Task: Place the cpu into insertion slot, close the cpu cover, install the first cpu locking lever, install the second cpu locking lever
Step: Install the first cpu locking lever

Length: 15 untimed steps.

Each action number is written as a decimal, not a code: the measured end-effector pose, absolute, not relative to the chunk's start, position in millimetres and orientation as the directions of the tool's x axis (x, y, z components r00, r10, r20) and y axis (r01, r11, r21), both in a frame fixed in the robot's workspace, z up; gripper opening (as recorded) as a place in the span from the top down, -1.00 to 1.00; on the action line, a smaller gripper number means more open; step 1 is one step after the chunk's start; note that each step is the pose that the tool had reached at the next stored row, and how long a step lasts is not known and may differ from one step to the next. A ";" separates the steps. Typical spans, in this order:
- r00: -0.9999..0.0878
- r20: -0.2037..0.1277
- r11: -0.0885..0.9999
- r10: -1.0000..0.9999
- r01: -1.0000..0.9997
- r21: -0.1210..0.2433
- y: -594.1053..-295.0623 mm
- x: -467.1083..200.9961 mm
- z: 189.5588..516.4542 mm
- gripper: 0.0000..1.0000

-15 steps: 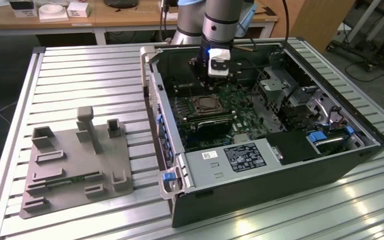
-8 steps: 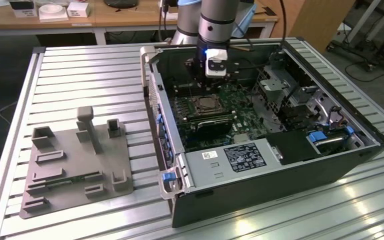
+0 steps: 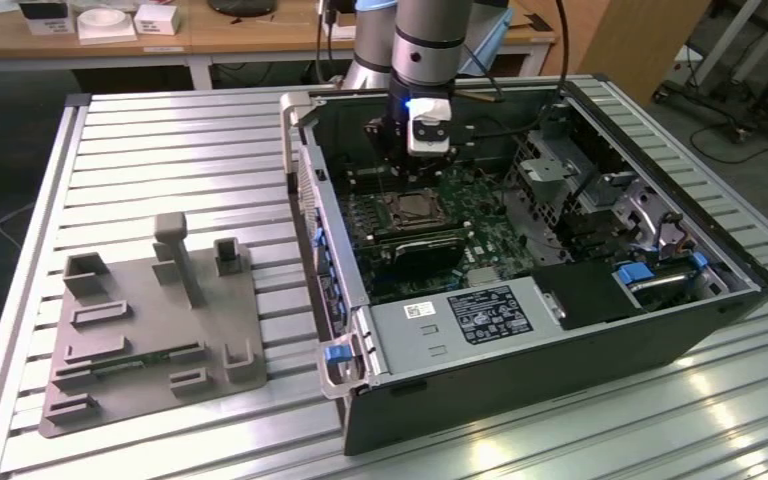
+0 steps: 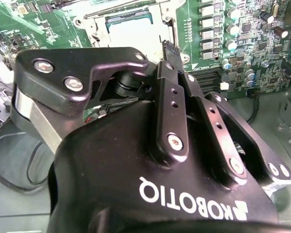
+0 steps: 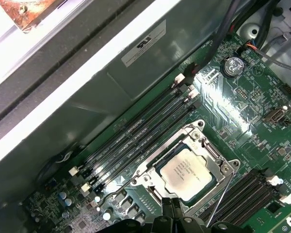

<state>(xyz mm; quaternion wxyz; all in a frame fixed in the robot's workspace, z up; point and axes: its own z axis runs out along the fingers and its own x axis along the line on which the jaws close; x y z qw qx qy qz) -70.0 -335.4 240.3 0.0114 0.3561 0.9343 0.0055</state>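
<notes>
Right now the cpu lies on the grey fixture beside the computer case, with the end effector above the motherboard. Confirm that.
Wrong in one point: the cpu sits in the insertion slot on the motherboard, not on the grey fixture, as the first wrist view shows. The end effector is above the motherboard.

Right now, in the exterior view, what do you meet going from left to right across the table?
Grey fixture plate → blue latch on the computer case's front → cpu → metal drive cage → blue plastic clip.

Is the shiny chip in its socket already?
Yes, the first wrist view shows the cpu lying flat in the insertion slot.
</notes>
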 end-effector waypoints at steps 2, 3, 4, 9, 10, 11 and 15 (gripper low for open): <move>-0.746 -0.017 0.746 0.666 0.665 0.018 -335.4 -70.1 240.3 0.80; -0.746 -0.017 0.746 0.666 0.665 0.018 -335.4 -70.1 240.3 0.80; -0.746 -0.017 0.746 0.666 0.665 0.018 -335.4 -70.1 240.3 0.80; -0.746 -0.017 0.747 0.665 0.665 0.018 -335.3 -71.0 240.3 0.80; -0.747 -0.017 0.747 0.665 0.664 0.018 -335.4 -71.5 240.3 0.80; -0.748 -0.017 0.748 0.664 0.664 0.018 -335.4 -72.2 240.3 0.80; -0.751 -0.017 0.751 0.660 0.660 0.018 -335.4 -76.0 240.3 0.80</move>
